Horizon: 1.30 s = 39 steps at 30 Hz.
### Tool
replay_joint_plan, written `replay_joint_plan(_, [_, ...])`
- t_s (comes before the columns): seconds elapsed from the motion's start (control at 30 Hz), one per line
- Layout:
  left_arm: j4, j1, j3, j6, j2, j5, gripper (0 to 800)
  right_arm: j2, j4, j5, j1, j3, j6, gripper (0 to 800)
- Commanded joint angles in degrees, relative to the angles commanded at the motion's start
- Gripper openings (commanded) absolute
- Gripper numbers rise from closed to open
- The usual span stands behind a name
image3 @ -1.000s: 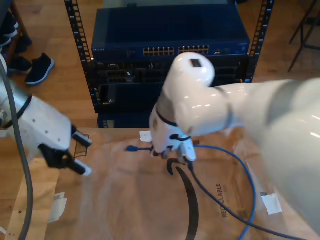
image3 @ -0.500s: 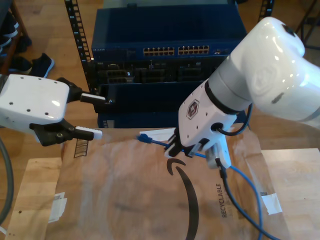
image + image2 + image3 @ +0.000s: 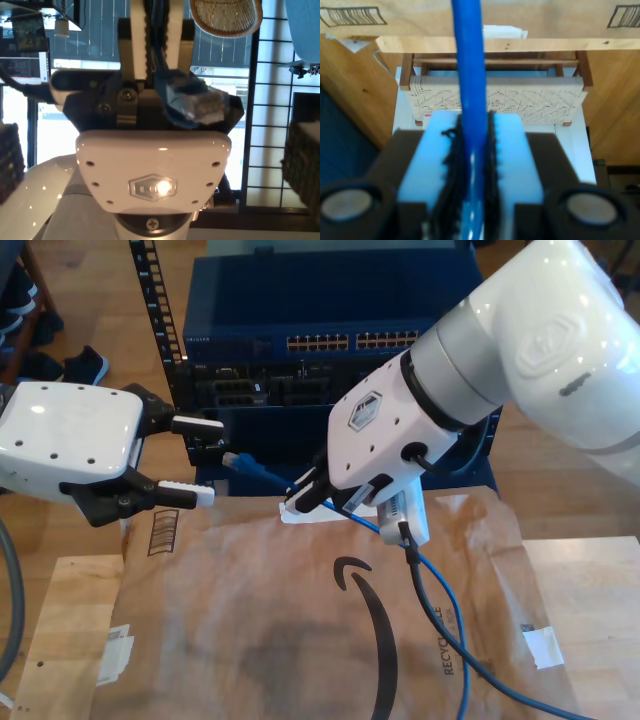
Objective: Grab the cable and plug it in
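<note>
**A:** What was on the exterior view's left?

**B:** My first gripper (image 3: 195,460) hung there, released, its jaws spread wide with nothing in them. Just right of it was the plug (image 3: 232,459) of the blue ethernet cable (image 3: 440,610), lifted clear of the brown paper mailer (image 3: 250,640).

**A:** Who held it?

**B:** My second gripper (image 3: 298,498) was clenched on the cable a little behind the plug. The slack trailed to the near right across the mailer.

**A:** How was the step best done?

**B:** I judged it a handover. The first gripper needed to close squarely just behind the plug while the second held steady. The plug also had to stay level and turned to suit the ports on the network switch (image 3: 350,341) at the far side. A skewed grip would likely have made insertion jam.
</note>
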Motion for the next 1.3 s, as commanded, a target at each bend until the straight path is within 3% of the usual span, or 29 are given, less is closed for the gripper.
replay_joint_plan(0.9, [0.0, 0.0, 0.9, -0.4, 0.5, 0.6, 385, -0.5, 0.0, 0.8, 1.8, 0.3, -0.5, 2])
replay_joint_plan(1.3, [0.0, 0.0, 1.1, -0.5, 0.7, 0.7, 363, -0.9, -0.1, 0.8, 1.7, 0.4, -0.5, 2])
